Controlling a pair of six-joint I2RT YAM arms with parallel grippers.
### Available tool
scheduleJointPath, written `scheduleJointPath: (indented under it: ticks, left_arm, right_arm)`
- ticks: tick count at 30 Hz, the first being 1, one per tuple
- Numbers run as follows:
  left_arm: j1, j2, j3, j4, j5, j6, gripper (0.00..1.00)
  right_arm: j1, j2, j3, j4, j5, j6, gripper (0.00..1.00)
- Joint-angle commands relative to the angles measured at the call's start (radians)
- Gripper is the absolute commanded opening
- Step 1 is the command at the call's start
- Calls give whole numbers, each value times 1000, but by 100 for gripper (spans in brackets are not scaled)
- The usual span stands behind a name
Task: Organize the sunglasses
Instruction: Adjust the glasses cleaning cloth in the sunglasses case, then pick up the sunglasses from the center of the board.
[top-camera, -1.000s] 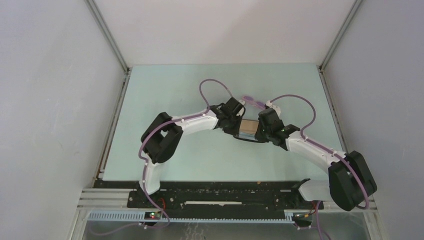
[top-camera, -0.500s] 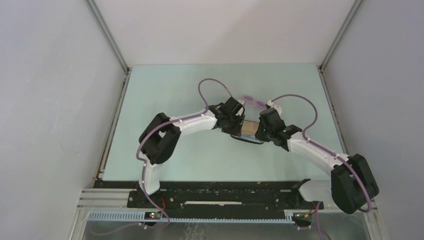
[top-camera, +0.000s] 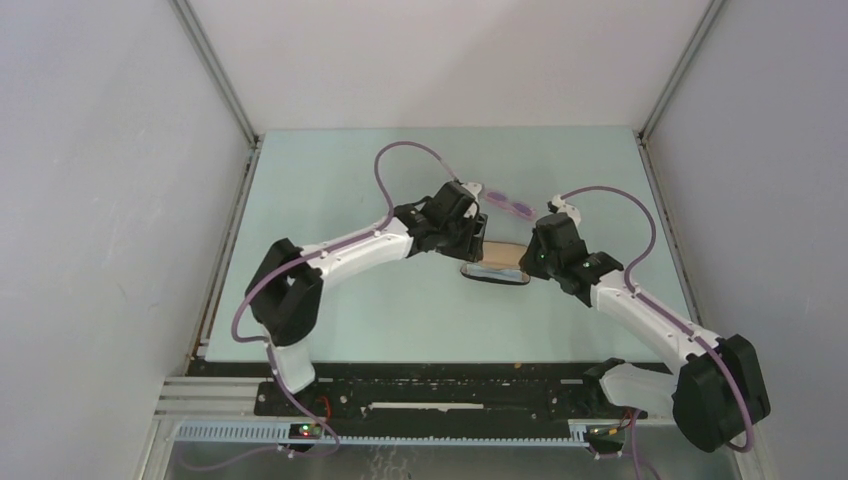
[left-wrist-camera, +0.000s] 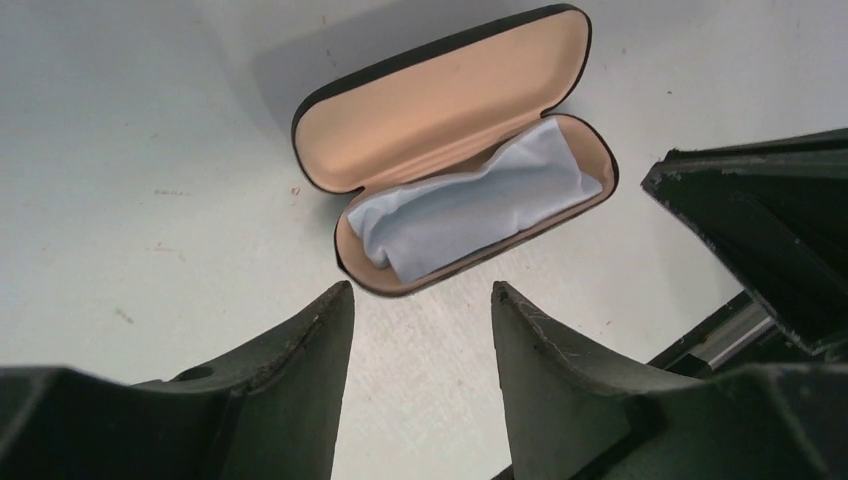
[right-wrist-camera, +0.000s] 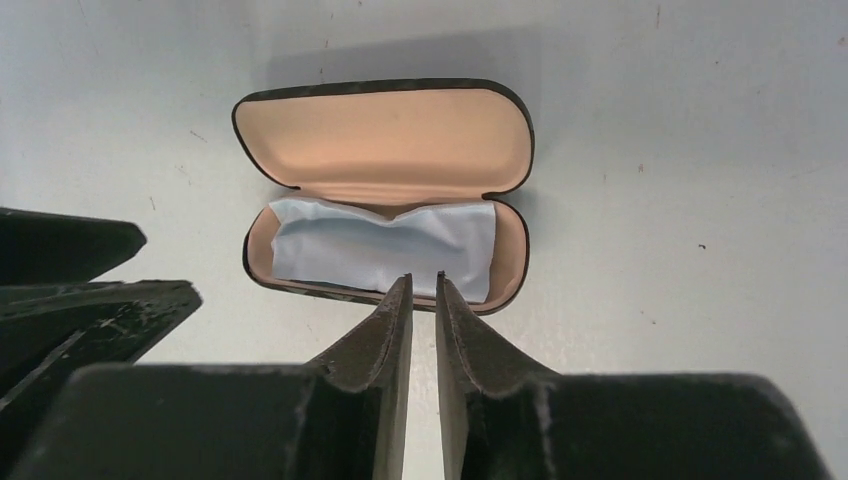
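The sunglasses (top-camera: 510, 205), pink-purple, lie on the table just behind the two grippers, touched by neither. The black case (top-camera: 495, 264) lies open on the table, its tan lid (right-wrist-camera: 385, 135) flat and a light blue cloth (right-wrist-camera: 385, 247) in its tray. In the left wrist view the case (left-wrist-camera: 440, 110) holds the same cloth (left-wrist-camera: 470, 205). My left gripper (left-wrist-camera: 420, 290) is open and empty, just short of the case's near rim. My right gripper (right-wrist-camera: 423, 278) has its fingers almost together with nothing between them, its tips over the case's front rim.
Pale green table (top-camera: 330, 200) enclosed by white walls on the left, back and right. The right arm's dark finger (left-wrist-camera: 760, 230) juts in at the right of the left wrist view. The left gripper's fingers (right-wrist-camera: 80, 290) show at the left of the right wrist view.
My left gripper has opened and risen from the case. The right arm has pulled slightly right. The case now lies open between them.
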Motion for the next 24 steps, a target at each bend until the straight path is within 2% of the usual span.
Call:
scheduleJointPath:
  ticks: [1, 7, 13, 24]
  left_arm:
    - [-5, -108, -55, -16, -62, -3, 58]
    - [10, -236, -166, -37, -155, -41, 58]
    - [64, -383, -315, -41, -188, -94, 57]
    - [245, -590, -486, -36, -172, -148, 57]
  right_arm:
    - [-13, -40, 32, -19, 4, -14, 23]
    - [-29, -76, 31, -25, -8, -36, 26]
    - [-53, -99, 32, -18, -33, -51, 29]
    - [-82, -91, 41, 24, -46, -69, 40]
